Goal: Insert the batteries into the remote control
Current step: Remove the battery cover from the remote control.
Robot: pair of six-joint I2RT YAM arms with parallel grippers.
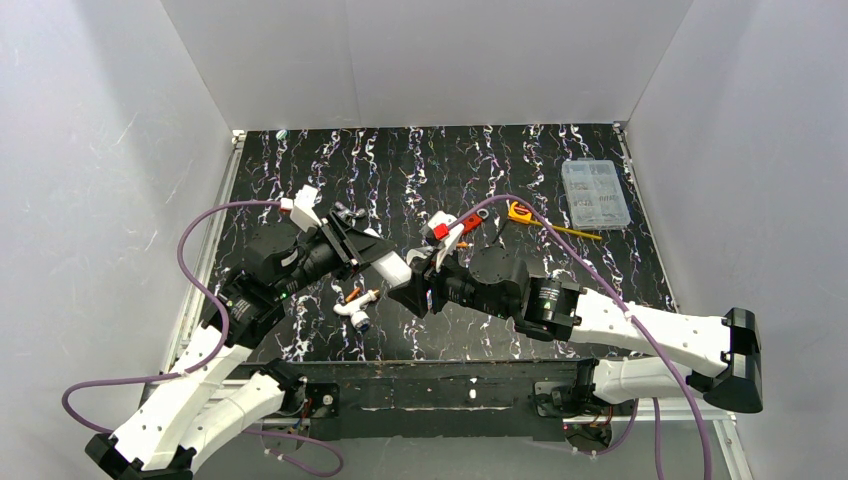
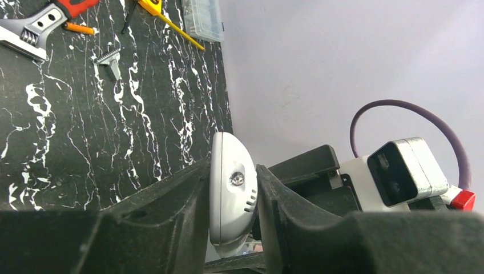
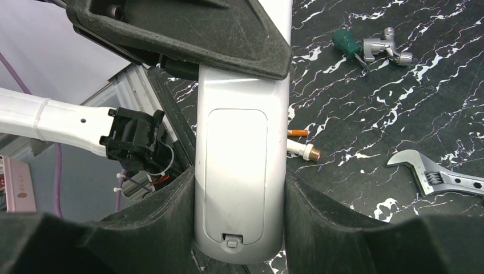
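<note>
The white remote control (image 1: 395, 267) hangs above the table between both arms. My left gripper (image 1: 375, 258) is shut on one end; in the left wrist view that rounded end (image 2: 231, 194) sits squeezed between the fingers. My right gripper (image 3: 240, 188) is shut on the other end, its fingers pressing both long edges. The remote's back faces the right wrist camera, with the battery cover (image 3: 237, 171) in place over the recess. One orange battery (image 3: 297, 133) lies on the table beside the remote. Another battery (image 2: 79, 27) lies next to the wrench.
A red-handled wrench (image 1: 455, 230) lies behind the grippers. A white tube tool (image 1: 355, 315) lies in front of them. A clear parts box (image 1: 595, 193) and a yellow tool (image 1: 520, 211) are at the back right. A green-handled bit with a metal fitting (image 3: 371, 45) lies at the back left.
</note>
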